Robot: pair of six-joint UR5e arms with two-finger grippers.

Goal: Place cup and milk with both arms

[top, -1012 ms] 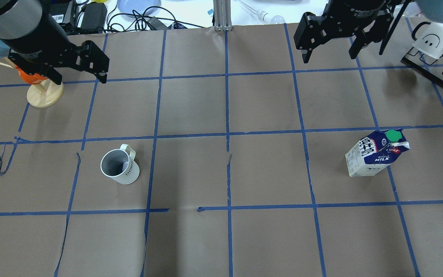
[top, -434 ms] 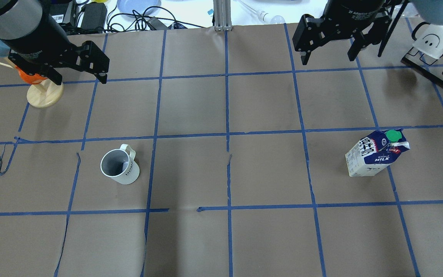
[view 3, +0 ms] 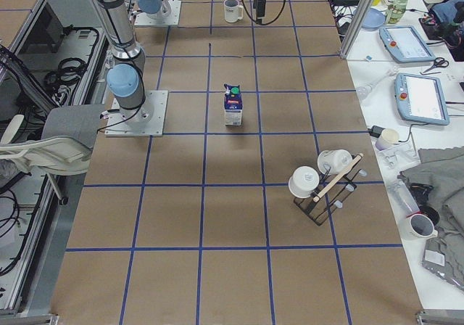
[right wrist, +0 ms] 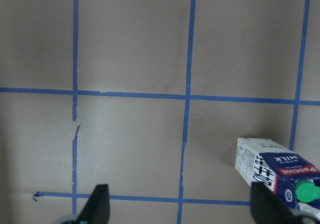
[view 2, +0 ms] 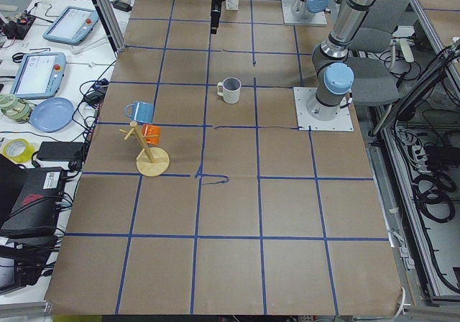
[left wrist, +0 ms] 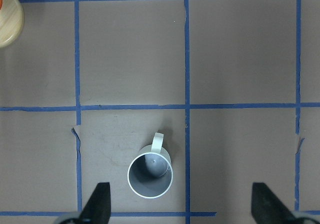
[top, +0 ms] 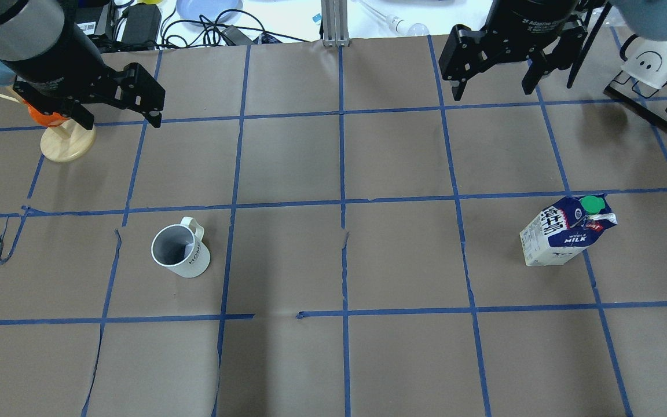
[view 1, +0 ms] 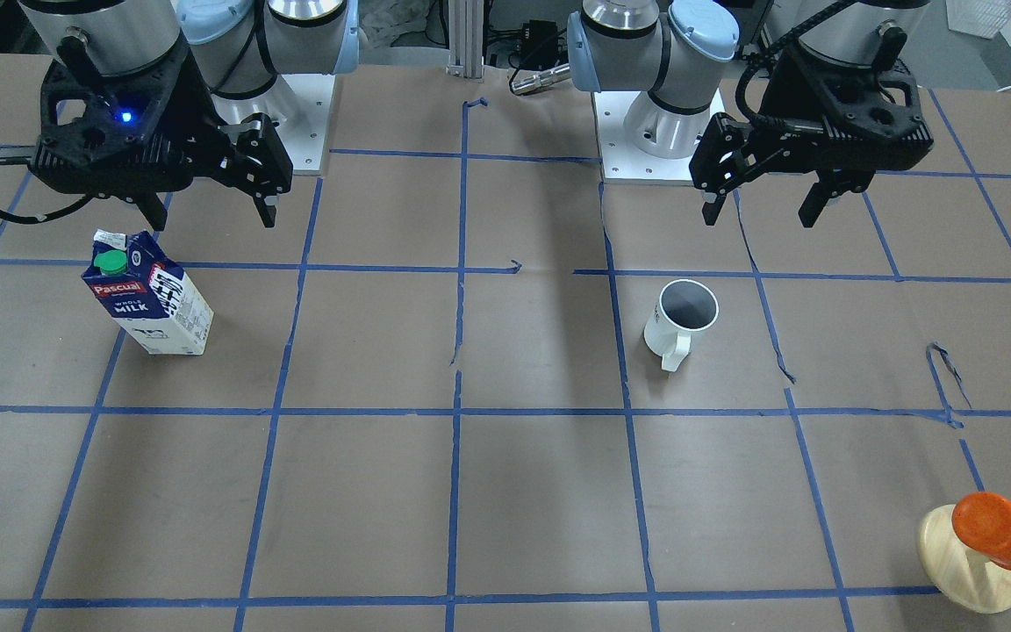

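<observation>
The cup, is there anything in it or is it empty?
Empty. Looking straight down into the cup from the left wrist camera, you see only its bare grey bottom.

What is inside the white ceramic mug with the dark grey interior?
Nothing: the left wrist view looks straight down into the white ceramic mug and shows only its bare dark grey floor. The slanted overhead view hides part of the inner wall behind the rim.
</observation>
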